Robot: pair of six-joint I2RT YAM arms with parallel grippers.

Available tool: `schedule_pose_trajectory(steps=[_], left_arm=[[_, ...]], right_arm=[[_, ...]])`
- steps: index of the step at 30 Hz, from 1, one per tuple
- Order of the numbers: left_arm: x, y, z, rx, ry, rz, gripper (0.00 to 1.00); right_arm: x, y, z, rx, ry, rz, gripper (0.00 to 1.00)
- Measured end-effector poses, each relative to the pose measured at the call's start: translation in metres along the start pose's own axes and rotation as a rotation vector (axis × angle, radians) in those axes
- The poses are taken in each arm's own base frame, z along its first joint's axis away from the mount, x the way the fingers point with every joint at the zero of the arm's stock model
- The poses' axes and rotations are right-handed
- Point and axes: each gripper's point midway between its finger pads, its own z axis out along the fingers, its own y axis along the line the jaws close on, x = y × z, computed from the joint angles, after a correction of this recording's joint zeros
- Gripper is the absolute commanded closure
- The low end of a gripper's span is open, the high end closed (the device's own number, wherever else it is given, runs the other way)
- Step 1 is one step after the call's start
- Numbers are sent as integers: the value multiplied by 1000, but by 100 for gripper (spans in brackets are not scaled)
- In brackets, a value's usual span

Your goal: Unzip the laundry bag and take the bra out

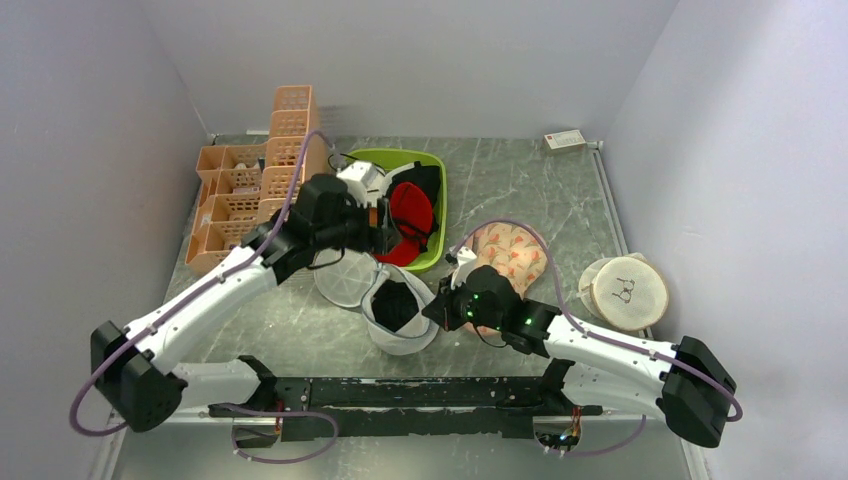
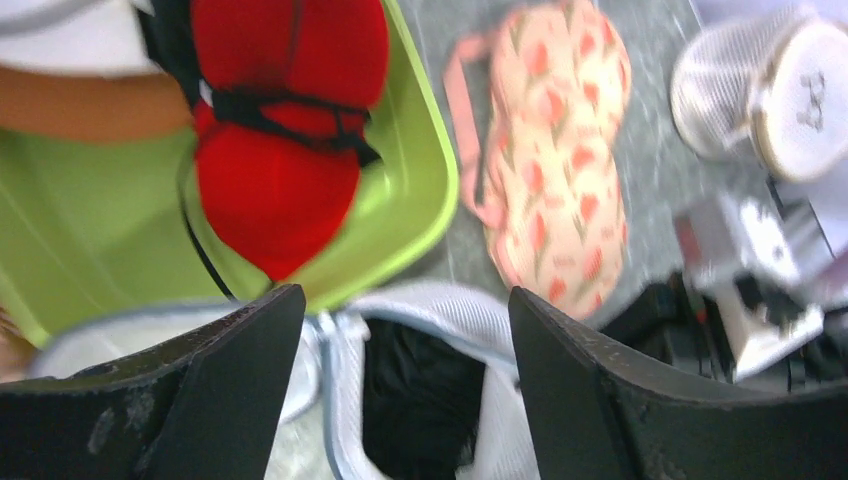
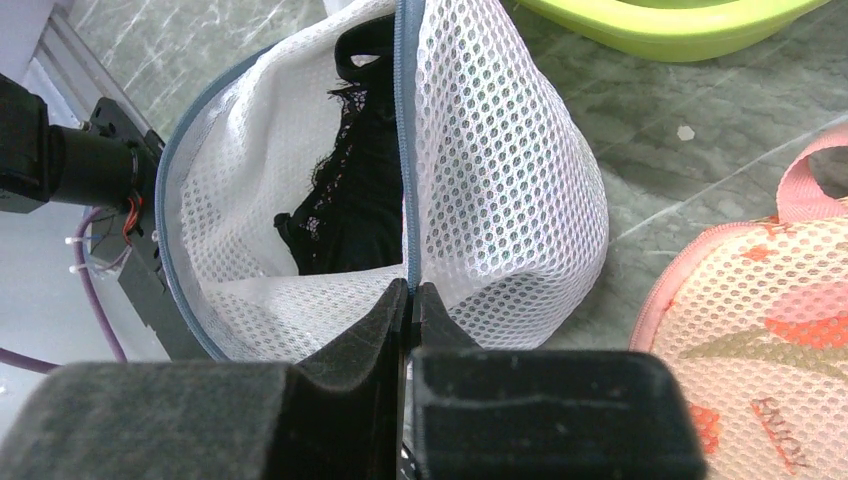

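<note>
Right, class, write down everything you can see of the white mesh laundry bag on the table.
The laundry bag is a white, see-through honeycomb mesh pouch with a blue-grey zip band round its rim. It is unzipped and gaping, its two bowl-like halves spread apart on the grey marbled table, close to the green tub. A black lacy garment lies inside one half. The right tool is shut on the rim, pinching the mesh edge.

Laundry bag [image 3: 500, 180] open, red bra [image 2: 275, 190] outside
</note>
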Motion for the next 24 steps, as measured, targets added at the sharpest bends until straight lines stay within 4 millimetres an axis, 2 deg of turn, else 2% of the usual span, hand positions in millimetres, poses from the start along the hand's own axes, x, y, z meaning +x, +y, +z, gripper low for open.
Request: schedule_pose_trajectory(steps=[5, 8, 13, 21, 24], left_arm=[[66, -15, -16, 88, 114, -37, 32], [97, -25, -25, 105, 184, -23, 43], [128, -33, -31, 55, 257, 32, 52], [161, -2, -5, -176, 349, 126, 53], [167, 11, 3, -248, 367, 149, 47]], right_arm=[[1, 1, 0, -8, 2, 2, 100], [3, 1, 0, -13, 7, 3, 100], [6, 3, 0, -24, 19, 1, 100], [8, 6, -1, -40, 30, -1, 100], [9, 7, -1, -40, 36, -2, 100]])
